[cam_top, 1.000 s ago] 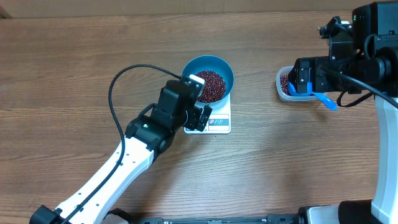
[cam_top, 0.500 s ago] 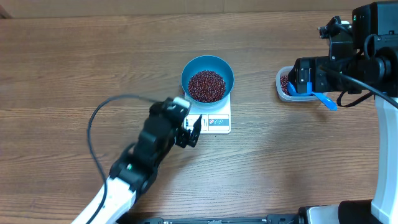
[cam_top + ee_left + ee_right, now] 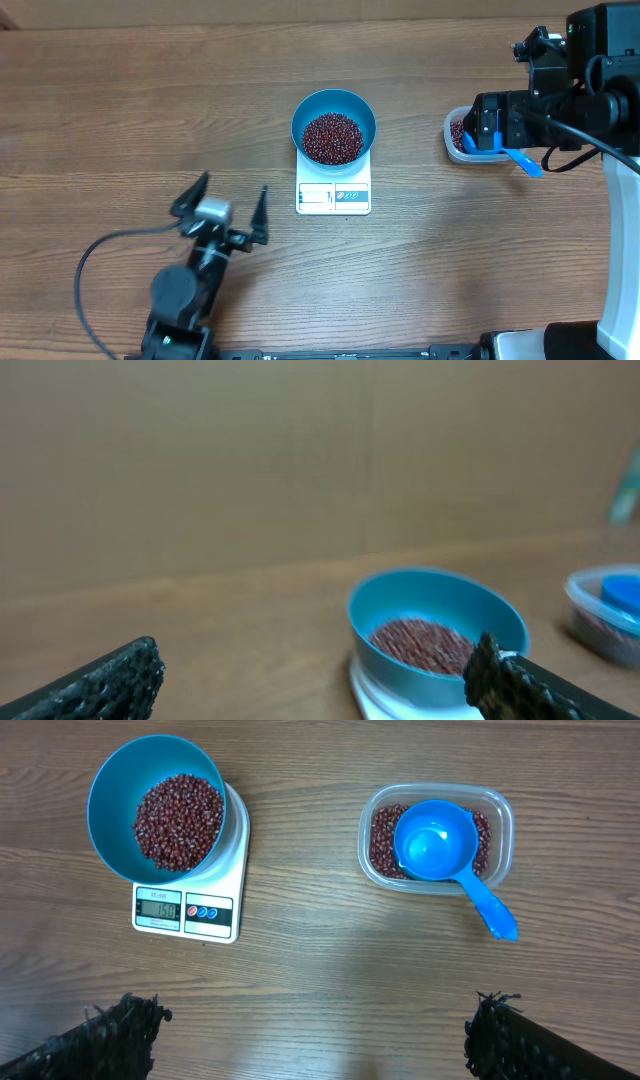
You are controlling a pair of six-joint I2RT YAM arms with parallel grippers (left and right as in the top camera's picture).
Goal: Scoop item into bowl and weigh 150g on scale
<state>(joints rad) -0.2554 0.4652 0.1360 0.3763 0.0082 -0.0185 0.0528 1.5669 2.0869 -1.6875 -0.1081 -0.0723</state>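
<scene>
Left gripper [image 3: 233, 186]: hanging empty with jaws spread wide, well apart from the scale [image 3: 333, 197], so nothing is disturbing the reading. Right gripper [image 3: 312, 1035]: likewise gaping, carrying nothing, hovering above the table [image 3: 120, 100]. Beans [image 3: 332, 137]: lying heaped in the blue bowl [image 3: 362, 110], which is sitting on the scale's platform. Its display is appearing to show the target weight, so weighing is judged complete. Scoop [image 3: 432, 840]: resting in the clear tub [image 3: 503, 815] on more beans, handle overhanging the rim.

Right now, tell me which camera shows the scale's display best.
Right wrist: the scale lies in plain top view, digits visible. Overhead shows it small, unreadable. Left wrist catches only a white edge beneath the bowl.
</scene>
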